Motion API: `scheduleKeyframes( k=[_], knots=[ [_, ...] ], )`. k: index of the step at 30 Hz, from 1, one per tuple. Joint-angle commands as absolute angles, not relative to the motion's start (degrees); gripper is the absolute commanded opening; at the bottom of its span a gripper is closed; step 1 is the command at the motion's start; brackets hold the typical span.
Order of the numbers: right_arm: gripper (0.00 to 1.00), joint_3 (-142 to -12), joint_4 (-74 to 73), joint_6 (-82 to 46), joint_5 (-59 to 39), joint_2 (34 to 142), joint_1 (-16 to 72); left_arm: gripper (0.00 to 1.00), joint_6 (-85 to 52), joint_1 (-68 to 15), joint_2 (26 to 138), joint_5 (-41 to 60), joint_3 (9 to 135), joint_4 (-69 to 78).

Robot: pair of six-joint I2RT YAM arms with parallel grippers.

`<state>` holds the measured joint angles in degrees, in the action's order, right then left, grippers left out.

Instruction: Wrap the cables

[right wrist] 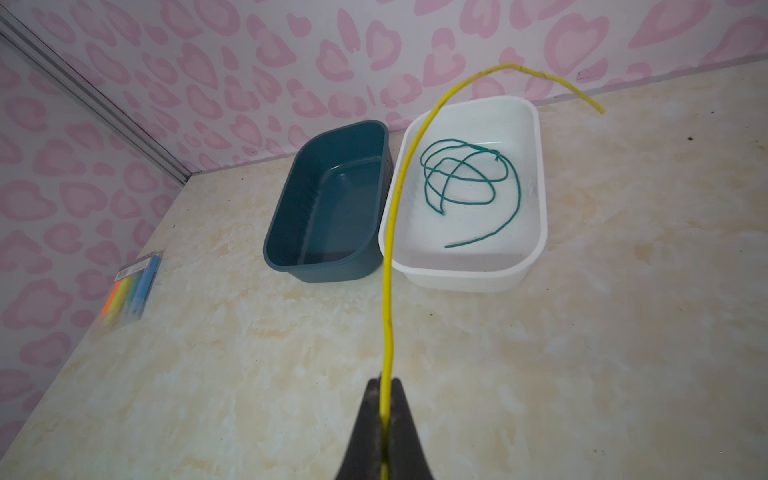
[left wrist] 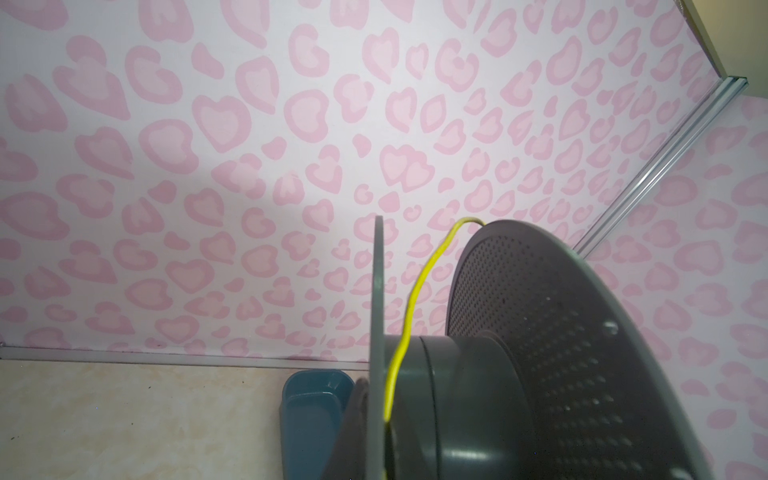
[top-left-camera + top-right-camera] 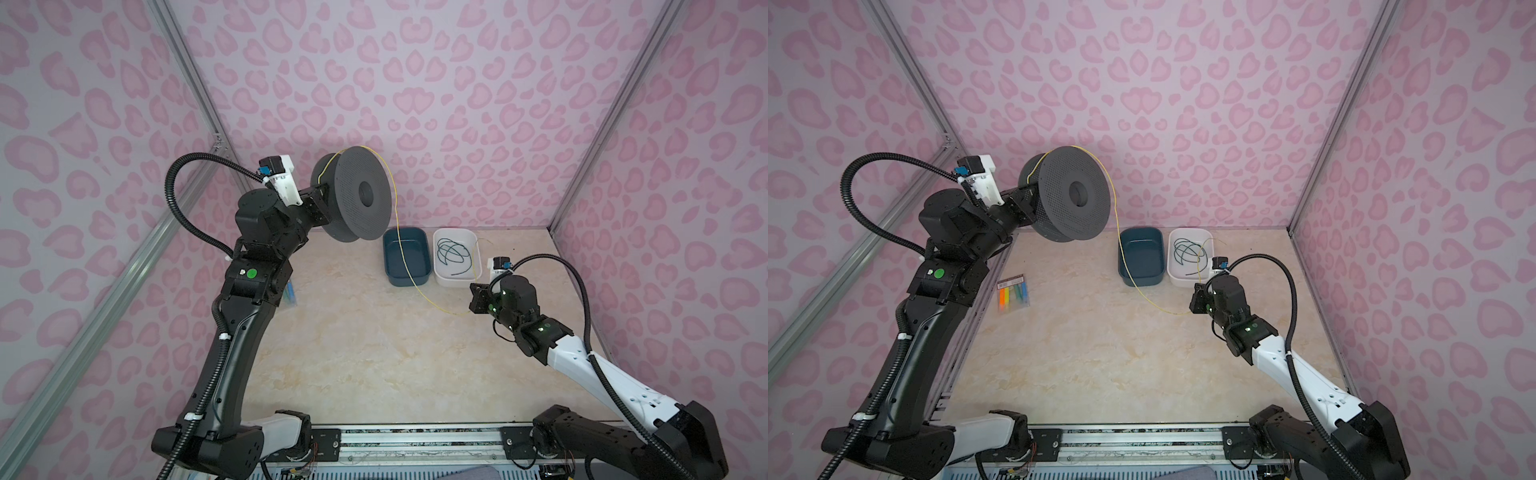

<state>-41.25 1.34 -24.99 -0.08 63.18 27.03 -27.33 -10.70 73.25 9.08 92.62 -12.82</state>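
The left gripper [image 3: 320, 195] clamps the raised spool [image 3: 357, 193]; the right gripper [image 1: 384, 386] pinches the yellow wire [image 1: 387, 299]. Seemingly barely one turn sits on the hub [image 2: 457, 395]; most remains unwound.

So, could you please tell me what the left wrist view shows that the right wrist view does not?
Only the left wrist view shows the dark grey perforated plastic spool, with the thin yellow wire lying across its hub. Only the right wrist view shows the white plastic tub holding a coiled green cord, the pack of coloured markers, and the right tool shut on the wire. Both show the wire, the teal plastic tub and the beige marbled table.
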Motion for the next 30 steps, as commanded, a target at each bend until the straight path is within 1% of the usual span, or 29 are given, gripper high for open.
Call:
scheduleKeyframes(
  k=[1, 2, 4, 6, 7, 10, 13, 16, 20, 22, 25, 30],
  knots=[
    [0.00, -40.1, 2.3, -23.0, 1.4, 62.7, 27.2, 0.04, -29.7, -10.0, 73.1, 11.5, 93.9, -4.9],
    [0.00, -40.0, 2.2, -22.8, 2.2, 62.9, 27.2, 0.04, -30.0, -9.7, 73.0, 12.0, 94.0, -5.0],
    [0.00, -39.7, 1.3, -22.8, 4.1, 64.1, 26.4, 0.04, -31.0, -8.7, 73.2, 16.6, 94.0, -3.9],
    [0.00, -40.7, 1.9, -24.2, 2.9, 65.5, 23.4, 0.04, -30.2, -8.4, 74.1, 21.5, 95.8, -5.5],
    [0.00, -41.7, 2.4, -24.3, 1.9, 65.8, 21.9, 0.04, -30.2, -8.4, 74.4, 22.0, 96.2, -7.0],
    [0.00, -43.7, -0.3, -24.3, 3.5, 67.4, 18.8, 0.04, -29.5, -8.4, 72.7, 23.5, 92.7, -5.4],
    [0.00, -47.1, 0.3, -25.0, 2.8, 72.0, 14.8, 0.04, -29.4, -8.2, 71.0, 24.8, 90.8, -4.8],
    [0.00, -51.2, 3.2, -23.9, 2.7, 78.1, 13.9, 0.04, -29.0, -8.1, 69.8, 27.6, 90.7, -4.5],
    [0.00, -51.8, 0.9, -25.0, 4.0, 82.4, 13.1, 0.04, -27.9, -7.8, 68.8, 32.1, 91.0, -4.9],
    [0.00, -52.3, 1.6, -24.7, 3.3, 83.9, 13.4, 0.04, -28.1, -7.8, 68.3, 30.8, 90.8, -5.0],
    [0.00, -50.0, 1.2, -24.7, 4.0, 83.4, 15.9, 0.04, -28.6, -6.8, 68.4, 28.8, 91.4, -4.3],
    [0.00, -44.9, 1.7, -24.3, 8.3, 80.4, 24.8, 0.04, -32.2, -5.3, 69.7, 20.8, 91.1, 0.4]
  ],
)
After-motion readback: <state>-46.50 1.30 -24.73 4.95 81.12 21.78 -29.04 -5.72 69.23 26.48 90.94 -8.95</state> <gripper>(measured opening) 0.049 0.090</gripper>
